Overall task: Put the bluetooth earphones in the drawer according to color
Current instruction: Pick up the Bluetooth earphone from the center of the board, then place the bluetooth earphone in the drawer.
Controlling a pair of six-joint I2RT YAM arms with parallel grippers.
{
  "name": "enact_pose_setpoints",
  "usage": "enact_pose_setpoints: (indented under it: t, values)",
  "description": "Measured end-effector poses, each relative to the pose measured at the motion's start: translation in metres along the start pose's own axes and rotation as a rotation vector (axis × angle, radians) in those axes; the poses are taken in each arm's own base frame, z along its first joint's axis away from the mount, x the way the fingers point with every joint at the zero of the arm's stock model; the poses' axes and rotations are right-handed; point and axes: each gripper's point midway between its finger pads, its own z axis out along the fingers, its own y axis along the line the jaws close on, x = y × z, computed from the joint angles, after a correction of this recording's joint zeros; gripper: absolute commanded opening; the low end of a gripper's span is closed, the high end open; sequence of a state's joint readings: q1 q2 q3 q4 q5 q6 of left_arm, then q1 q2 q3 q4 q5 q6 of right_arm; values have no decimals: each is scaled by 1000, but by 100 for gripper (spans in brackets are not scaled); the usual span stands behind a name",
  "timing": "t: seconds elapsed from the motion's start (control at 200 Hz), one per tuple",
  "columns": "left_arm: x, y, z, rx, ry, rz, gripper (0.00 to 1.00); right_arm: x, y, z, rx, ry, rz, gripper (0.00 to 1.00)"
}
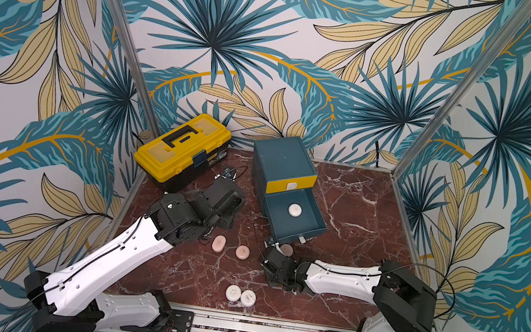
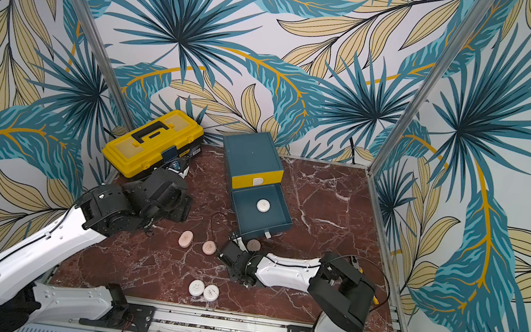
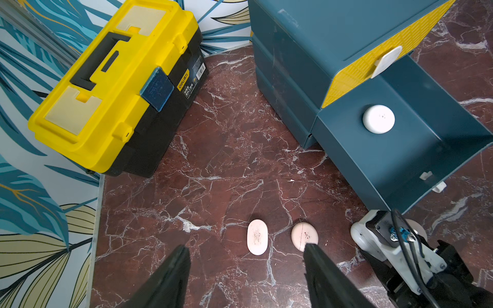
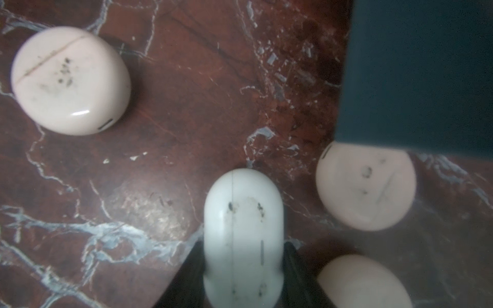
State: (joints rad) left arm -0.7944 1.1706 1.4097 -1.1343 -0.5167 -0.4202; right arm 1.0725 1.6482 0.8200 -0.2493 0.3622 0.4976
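The dark teal chest (image 1: pixel 283 166) stands at the back with its yellow top drawer closed. Its middle drawer (image 1: pixel 297 233) is pulled out with one white earphone case (image 1: pixel 295 210) lying in it. My right gripper (image 4: pixel 242 256) sits just in front of that drawer, shut on another white earphone case (image 4: pixel 242 218) low over the table. Pink cases (image 4: pixel 70 80) (image 4: pixel 365 186) (image 4: pixel 362 282) lie around it, one partly under the drawer front. Four pink cases (image 1: pixel 218 243) (image 1: pixel 242 252) and two white ones (image 1: pixel 233 293) (image 1: pixel 248 298) rest on the marble. My left gripper (image 3: pixel 245 246) hangs open above two of the pink ones, holding nothing.
A yellow toolbox (image 1: pixel 182 148) with a black handle stands at the back left beside the chest. Metal frame posts (image 1: pixel 441 107) rise at the back corners, and a metal rail (image 1: pixel 255 331) runs along the front edge.
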Motion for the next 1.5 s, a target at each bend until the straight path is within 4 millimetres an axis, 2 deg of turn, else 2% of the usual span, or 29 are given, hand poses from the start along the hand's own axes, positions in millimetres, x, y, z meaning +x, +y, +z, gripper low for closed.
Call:
enact_pose_setpoints:
  t: [0.1, 0.225, 0.361, 0.496, 0.571, 0.696, 0.797, 0.897, 1.017, 1.092, 1.262, 1.498]
  values:
    - [0, 0, 0, 0, 0, 0, 72, 0, 1, -7, -3, 3, -9, 37]
    - [0, 0, 0, -1, 0, 1, 72, -6, 9, -28, -41, -12, -31, 36]
    - [0, 0, 0, -1, 0, 1, 72, -19, 23, -66, -133, -43, -50, 35]
    - [1, 0, 1, -1, 2, 2, 72, -29, 32, -118, -248, -96, -62, 34]
    - [1, 0, 1, -1, 2, 2, 72, -39, 26, -150, -290, -153, -48, 35]
    - [2, -1, 3, -1, 3, 1, 72, -68, 2, -203, -291, -283, 4, 35]
    - [3, -1, 4, -2, 5, 2, 72, -97, -19, -225, -236, -351, 63, 35]
    - [3, -1, 4, 1, 5, 2, 72, -117, -43, -218, -145, -356, 123, 35]
    - [2, -1, 4, 2, 4, 1, 72, -126, -80, -183, -18, -290, 179, 35]
    - [3, -2, 4, 5, 5, 1, 72, -127, -93, -161, 23, -236, 191, 35]
    - [3, -3, 4, 12, 7, 2, 72, -137, -101, -116, 30, -147, 199, 35]
    - [3, -3, 3, 16, 7, -1, 72, -159, -92, -65, -6, -87, 203, 35]
